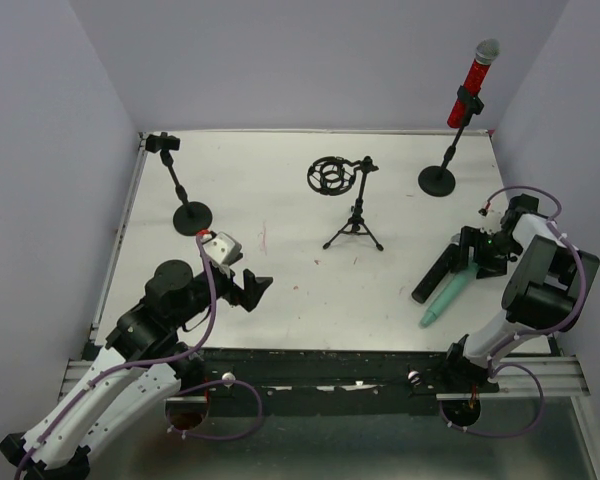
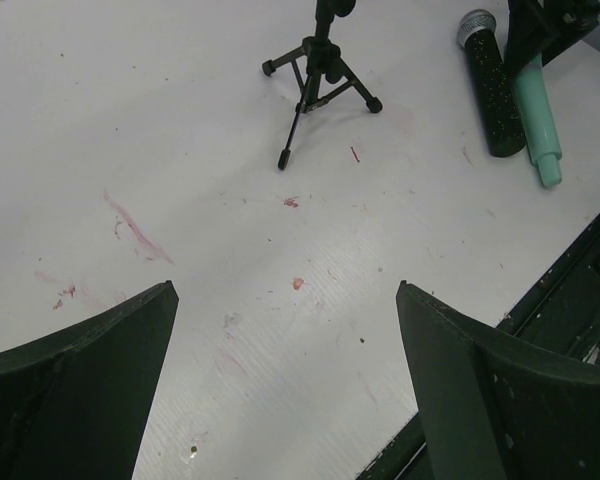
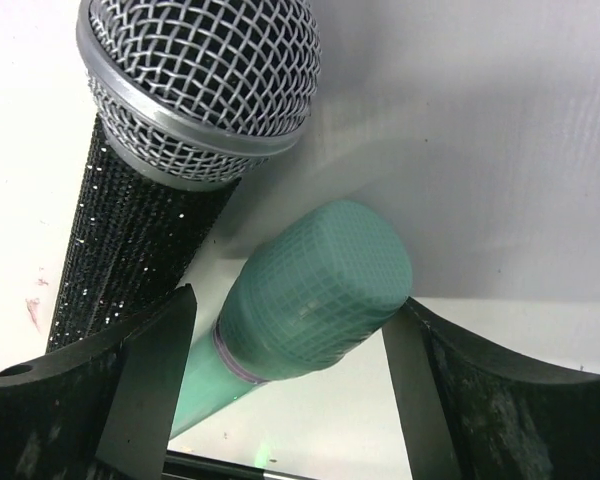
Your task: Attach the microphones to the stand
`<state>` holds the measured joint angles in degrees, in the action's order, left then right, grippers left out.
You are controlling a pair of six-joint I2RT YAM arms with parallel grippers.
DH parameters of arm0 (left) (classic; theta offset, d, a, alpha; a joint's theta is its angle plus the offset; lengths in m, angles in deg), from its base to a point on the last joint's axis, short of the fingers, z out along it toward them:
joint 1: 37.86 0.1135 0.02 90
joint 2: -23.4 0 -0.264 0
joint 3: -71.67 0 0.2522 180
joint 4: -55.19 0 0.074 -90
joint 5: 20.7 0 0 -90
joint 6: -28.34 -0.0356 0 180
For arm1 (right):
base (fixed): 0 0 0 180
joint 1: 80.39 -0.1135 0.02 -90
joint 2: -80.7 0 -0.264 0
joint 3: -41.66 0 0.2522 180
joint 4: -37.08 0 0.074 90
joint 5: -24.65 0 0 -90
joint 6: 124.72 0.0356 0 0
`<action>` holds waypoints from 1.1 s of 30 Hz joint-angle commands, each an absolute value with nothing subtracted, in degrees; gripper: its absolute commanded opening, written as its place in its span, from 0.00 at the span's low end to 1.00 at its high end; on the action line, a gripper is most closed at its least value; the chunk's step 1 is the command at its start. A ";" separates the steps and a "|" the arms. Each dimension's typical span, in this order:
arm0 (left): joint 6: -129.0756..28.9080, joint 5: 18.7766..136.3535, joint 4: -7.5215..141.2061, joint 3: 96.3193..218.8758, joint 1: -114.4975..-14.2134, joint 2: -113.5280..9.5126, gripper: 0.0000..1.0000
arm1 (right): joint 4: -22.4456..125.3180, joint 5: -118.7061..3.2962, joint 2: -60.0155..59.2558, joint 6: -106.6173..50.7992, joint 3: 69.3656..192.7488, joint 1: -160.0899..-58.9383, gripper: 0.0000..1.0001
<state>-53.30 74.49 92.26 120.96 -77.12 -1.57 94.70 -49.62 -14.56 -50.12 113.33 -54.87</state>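
A white tabletop (image 1: 280, 200) inside pale walls is carrying three stands, seen from above. At the far right, the red mic (image 1: 477, 75) with a silver mesh head is sitting clipped into a tilted round-base stand (image 1: 437, 180). At the far left, a second round-base stand (image 1: 192, 217) is standing with nothing in its clip. Between them, a small tripod (image 1: 353, 235) is holding up a ring-shaped shock mount (image 1: 330, 176) with no mic in it.

Near the right edge, the black mic (image 3: 200, 80) and the green mic (image 3: 315, 290) are lying side by side on the tabletop. Their heads are pointing towards the far side, and the green one is lying nearer the right arm's base.

The right gripper (image 3: 295, 305) is reaching down over the two mics. Its fingers (image 3: 130, 390) are standing apart on either side of the green mic's head, with a thin gap showing on the left, so it is not clamping anything. The black mic is lying just outside the left finger.

The left gripper (image 2: 285, 380) is hanging above bare tabletop near the left arm's base, released and spread wide, holding nothing.
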 commanded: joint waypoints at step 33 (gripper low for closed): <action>-54.10 73.96 93.12 120.94 -75.39 -4.99 0.98 | 91.45 -49.09 -19.05 -51.86 121.17 -62.19 0.73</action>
<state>-53.37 74.47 92.28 120.96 -75.79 -4.81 91.22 -49.01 -16.81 -51.37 119.65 -61.60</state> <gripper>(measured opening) 0.985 0.713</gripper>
